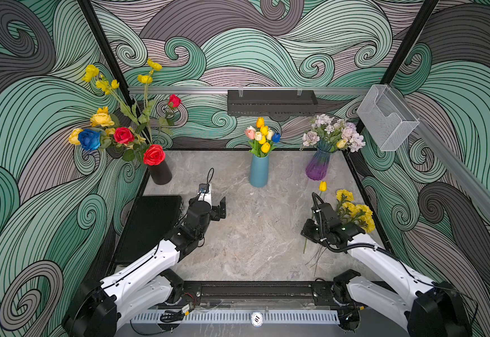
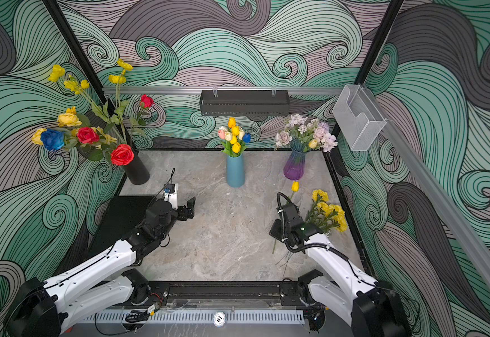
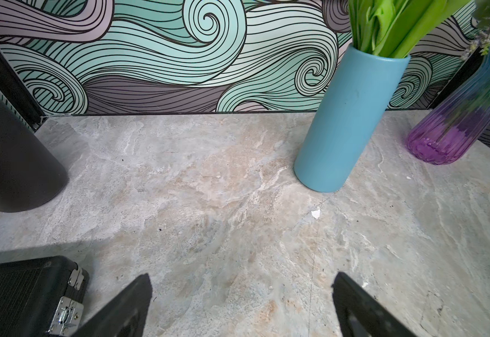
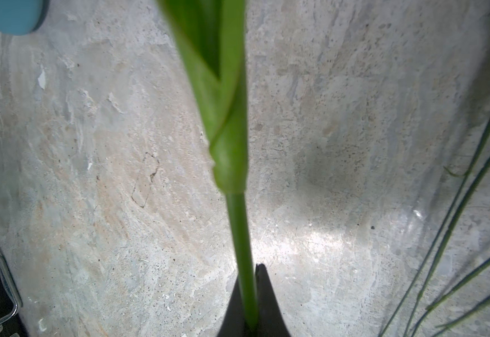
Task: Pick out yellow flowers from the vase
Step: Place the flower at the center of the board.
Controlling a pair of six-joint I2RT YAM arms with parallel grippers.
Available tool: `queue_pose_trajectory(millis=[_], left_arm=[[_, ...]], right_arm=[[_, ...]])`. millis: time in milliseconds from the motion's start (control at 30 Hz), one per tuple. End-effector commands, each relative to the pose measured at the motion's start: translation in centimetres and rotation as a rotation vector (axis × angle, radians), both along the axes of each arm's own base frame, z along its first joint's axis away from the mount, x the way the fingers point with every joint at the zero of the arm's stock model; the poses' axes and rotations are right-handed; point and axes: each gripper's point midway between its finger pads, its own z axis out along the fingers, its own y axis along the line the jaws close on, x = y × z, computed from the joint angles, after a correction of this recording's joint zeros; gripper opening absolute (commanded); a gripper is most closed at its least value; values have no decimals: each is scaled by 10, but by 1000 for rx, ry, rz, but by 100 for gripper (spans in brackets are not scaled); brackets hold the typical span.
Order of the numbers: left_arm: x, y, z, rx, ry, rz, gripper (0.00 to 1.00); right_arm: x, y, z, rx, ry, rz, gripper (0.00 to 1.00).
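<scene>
Right jaws pinch the stem of a yellow tulip (image 1: 322,186) near the right edge of the desk (image 1: 252,233), beside laid yellow pom-poms (image 1: 357,214). Left jaws gape empty over bare surface left of centre. Other yellow tulips (image 1: 265,147) stand in the blue vase (image 1: 259,172) at the back edge. The front-rail tag (image 1: 257,318) reads "10".

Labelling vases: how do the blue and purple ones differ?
The blue vase is an opaque, straight-sided cylinder; the purple vase is see-through ribbed glass, bulging at its base. The blue vase holds several yellow tulips among pink, white and blue ones; the purple vase holds mostly pale lilac blooms and one yellow bud. Both stand upright.
</scene>
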Motion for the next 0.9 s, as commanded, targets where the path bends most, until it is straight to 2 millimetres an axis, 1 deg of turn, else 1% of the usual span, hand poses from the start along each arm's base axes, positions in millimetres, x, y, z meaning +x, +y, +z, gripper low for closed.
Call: queue_pose_trajectory(millis=[0,67,100,167,233,533,633,700,767,867], left_arm=[[1,4,7,4,-25,11,95],[1,4,7,2,-26,10,95],[1,4,8,2,-27,12,95],[1,4,7,3,-26,12,95],[1,4,7,1,-26,11,95],[2,3,6,1,-23,10,95],[2,3,8,1,-28,10,95],[3,3,8,0,-27,8,95],[3,1,9,-3,-27,-2,95],[4,-3,14,-14,-33,-13,94]], right_arm=[[-2,-6,-8,-19,30,-39,0],[-4,-9,-13,-37,43,-40,0],[-5,-11,-14,-49,51,-41,2],[-8,-16,-17,-81,66,-46,10],[-9,-19,-18,-96,66,-47,15],[-7,-28,-8,-128,27,-62,35],[-3,-28,1,-133,-5,-50,43],[2,-29,11,-152,-34,-34,47],[9,-32,25,-185,-75,-9,53],[22,-33,47,-206,-151,24,58]])
